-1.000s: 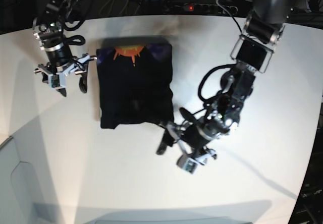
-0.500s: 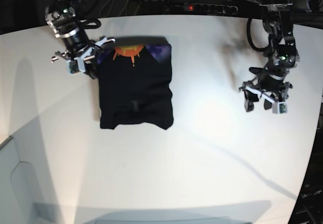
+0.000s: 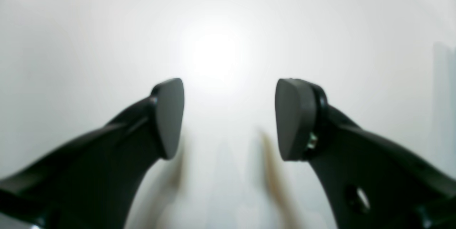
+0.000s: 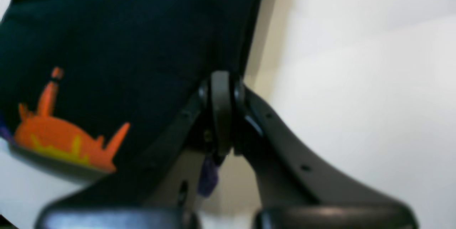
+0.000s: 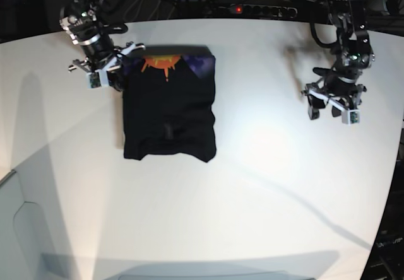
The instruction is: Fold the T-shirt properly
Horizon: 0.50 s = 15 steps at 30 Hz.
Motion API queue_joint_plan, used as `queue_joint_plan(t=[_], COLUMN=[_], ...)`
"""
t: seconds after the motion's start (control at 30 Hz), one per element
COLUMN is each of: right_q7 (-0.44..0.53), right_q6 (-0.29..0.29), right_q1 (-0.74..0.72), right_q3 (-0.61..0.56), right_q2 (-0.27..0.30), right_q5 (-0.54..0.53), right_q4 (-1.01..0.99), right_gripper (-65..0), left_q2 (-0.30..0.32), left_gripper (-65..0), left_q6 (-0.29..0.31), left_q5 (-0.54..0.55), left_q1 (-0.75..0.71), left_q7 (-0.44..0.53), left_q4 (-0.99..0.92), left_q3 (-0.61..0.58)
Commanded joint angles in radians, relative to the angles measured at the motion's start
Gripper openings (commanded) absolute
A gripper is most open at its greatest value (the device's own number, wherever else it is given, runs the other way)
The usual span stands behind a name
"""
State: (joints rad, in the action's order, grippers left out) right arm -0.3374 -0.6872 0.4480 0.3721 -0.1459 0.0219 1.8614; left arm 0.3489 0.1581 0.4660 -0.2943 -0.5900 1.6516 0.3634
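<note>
We see the right gripper [image 5: 112, 82], wide open a second ago beside the T-shirt [image 5: 169, 113], now pressed together at the shirt's far left corner; whether cloth is pinched we cannot tell. The left gripper [image 5: 331, 111] has withdrawn toward the table's [image 5: 252, 198] right edge, fingers apart and empty. The shirt lies folded near the far edge. No writing is legible, only the orange print [image 4: 64, 136].
</note>
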Motion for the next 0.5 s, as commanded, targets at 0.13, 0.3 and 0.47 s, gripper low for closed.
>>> queue_joint_plan(t=[0.13,0.3,0.47], right_q7=[0.033,0.033,0.034], right_q6=[-0.011,-0.011,-0.011], right_q1=[0.041,0.053,0.044], right_q3=[-0.034,-0.092,-0.101], right_q2=[-0.005,-0.004,-0.002], right_q5=[-0.027,-0.027,-0.027], right_q4=[0.128,0.077,-0.027], right_gripper=[-65.0,-65.0,-65.0], left_q2=[0.014,-0.014,-0.058], left_gripper=[-26.5,-26.5,-26.5], left_q6=[0.001,0.001,0.002], left_q5=[0.004,0.006,0.006], left_q1=[-0.044,-0.107,-0.164], left_q7=[0.023,0.023,0.021], left_q4=[0.023,0.081,0.134], left_q3=[0.007,0.056,0.15])
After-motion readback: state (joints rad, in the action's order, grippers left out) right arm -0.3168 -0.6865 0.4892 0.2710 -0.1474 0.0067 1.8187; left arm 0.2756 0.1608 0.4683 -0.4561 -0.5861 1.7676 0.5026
